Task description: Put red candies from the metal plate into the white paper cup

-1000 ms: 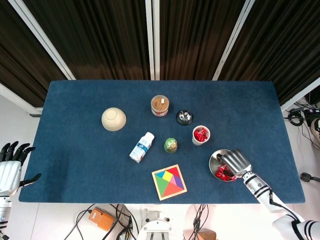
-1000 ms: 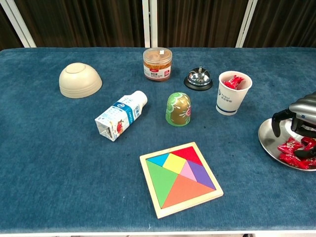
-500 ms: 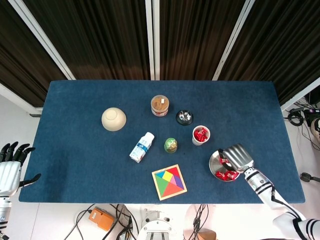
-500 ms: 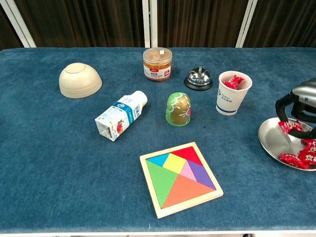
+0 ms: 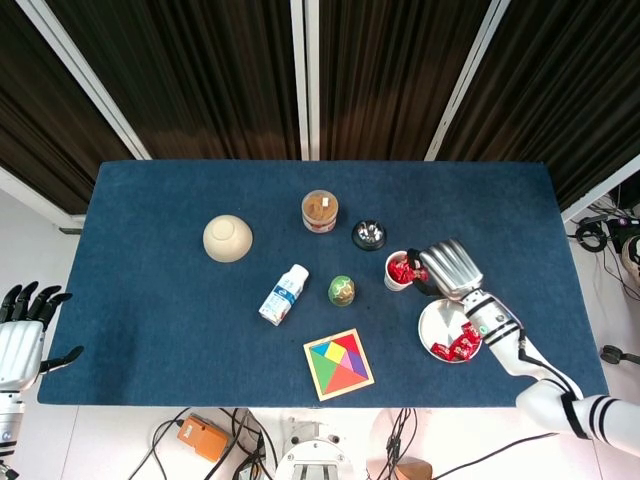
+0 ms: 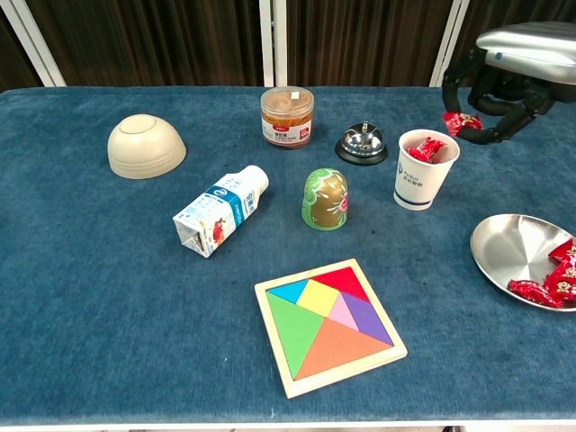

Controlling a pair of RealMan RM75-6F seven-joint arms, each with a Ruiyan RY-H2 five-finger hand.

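Head view: the right robot hand (image 5: 450, 266) hangs just beside the white paper cup (image 5: 402, 270), its back to the camera, so what its fingers carry cannot be told from here. The cup holds red candies. The metal plate (image 5: 440, 321) lies on the blue surface (image 5: 160, 320) just below the hand, with more red candies (image 5: 458, 343) gathered at its lower right. The left robot hand (image 5: 20, 335) sits off the surface's left edge, fingers apart, holding nothing. Also on the surface: an upturned beige bowl (image 5: 228, 239), a lidded jar (image 5: 320, 211), a service bell (image 5: 369, 234), a milk carton (image 5: 284, 294) lying on its side, a green painted egg (image 5: 342, 291) and a tangram puzzle (image 5: 339, 363).

Chest view: the right robot hand (image 6: 499, 76) is raised above and to the right of the white paper cup (image 6: 425, 171), fingers curled, pinching one red candy (image 6: 461, 121) at the fingertips. The held candy is apart from the cup's rim. The cup stands upright with candies showing above its rim. The metal plate (image 6: 504, 247) lies at the right edge, well below the hand, red candies (image 6: 544, 279) on its right portion.
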